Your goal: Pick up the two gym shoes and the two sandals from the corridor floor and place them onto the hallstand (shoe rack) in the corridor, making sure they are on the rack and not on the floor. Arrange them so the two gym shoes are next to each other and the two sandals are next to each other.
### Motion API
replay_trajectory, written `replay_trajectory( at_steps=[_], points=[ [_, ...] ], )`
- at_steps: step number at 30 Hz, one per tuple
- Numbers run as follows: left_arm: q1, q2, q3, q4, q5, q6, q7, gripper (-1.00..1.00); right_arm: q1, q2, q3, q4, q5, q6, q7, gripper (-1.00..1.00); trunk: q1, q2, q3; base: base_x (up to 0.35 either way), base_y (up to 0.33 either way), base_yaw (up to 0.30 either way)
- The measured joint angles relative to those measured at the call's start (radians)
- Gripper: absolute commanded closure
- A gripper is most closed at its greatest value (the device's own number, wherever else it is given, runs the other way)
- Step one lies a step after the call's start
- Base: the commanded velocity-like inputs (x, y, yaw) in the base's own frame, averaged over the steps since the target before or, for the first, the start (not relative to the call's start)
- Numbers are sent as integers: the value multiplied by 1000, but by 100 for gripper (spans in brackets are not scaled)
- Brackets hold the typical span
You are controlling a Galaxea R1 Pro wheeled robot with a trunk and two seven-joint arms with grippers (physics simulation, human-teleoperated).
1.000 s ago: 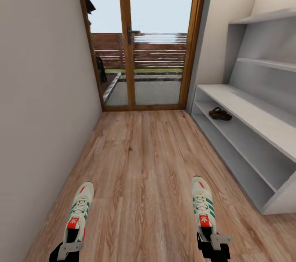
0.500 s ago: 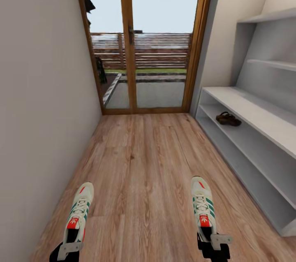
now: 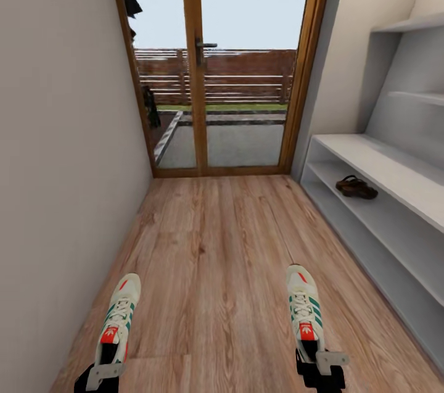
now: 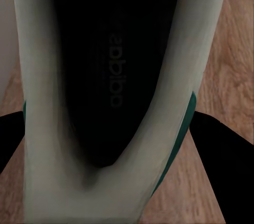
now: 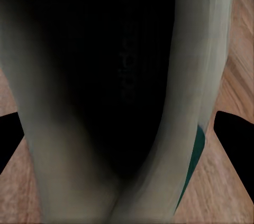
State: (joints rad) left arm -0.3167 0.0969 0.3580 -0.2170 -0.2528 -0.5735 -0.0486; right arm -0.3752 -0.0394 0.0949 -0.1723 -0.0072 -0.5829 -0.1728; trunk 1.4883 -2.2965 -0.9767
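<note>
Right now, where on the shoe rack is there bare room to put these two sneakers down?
The bench top is bare along its visible length. On the shelf beneath, the stretch nearer the robot than the brown sandals is bare too; only the door end is taken. The left gripper and right gripper each hold a gym shoe.

Matt grained wood-plank floor (image 3: 216, 245), smooth pale matt rack (image 3: 394, 165), cloth-and-leather-look sneakers (image 3: 118, 318), glossy glass door (image 3: 246, 60)

We see the dark interior of a gym shoe (image 5: 121, 86) close up, cream collar edges either side, a green strip low down, over the wood-plank floor (image 5: 233, 92).
</note>
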Motion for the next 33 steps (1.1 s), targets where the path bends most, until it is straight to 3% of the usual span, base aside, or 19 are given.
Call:
replay_trajectory(
  at_steps=[12, 33],
  points=[
    [0, 0, 0, 0, 0, 0, 0, 100, 0, 0, 0, 0, 0, 0, 0, 100, 0, 0, 1, 340, 94, -23],
    [0, 0, 0, 0, 0, 0, 1, 100, 0, 1, 0, 0, 0, 2, 2, 100, 0, 0, 13, 332, 81, -224]
  ],
)
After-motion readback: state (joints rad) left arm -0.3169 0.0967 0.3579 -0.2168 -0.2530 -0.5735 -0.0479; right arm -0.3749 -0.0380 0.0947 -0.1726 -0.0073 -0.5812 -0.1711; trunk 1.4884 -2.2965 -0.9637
